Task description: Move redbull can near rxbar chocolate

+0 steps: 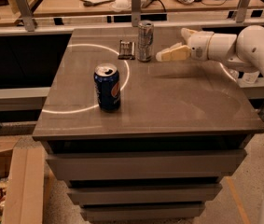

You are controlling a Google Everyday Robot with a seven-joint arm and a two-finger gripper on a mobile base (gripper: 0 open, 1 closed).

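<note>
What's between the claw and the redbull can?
Nothing. In the camera view, only a narrow strip of bare tabletop separates the claw, open to the can's right, from the redbull can.

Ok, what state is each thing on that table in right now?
redbull can: upright on the table, not held.
rxbar: lying flat, close on the picture-left of the redbull can; contact unclear.
gripper: picture-right of the redbull can, apart from it, holding nothing.
pepsi can: upright, alone toward the front left.
drawers: shut.
</note>
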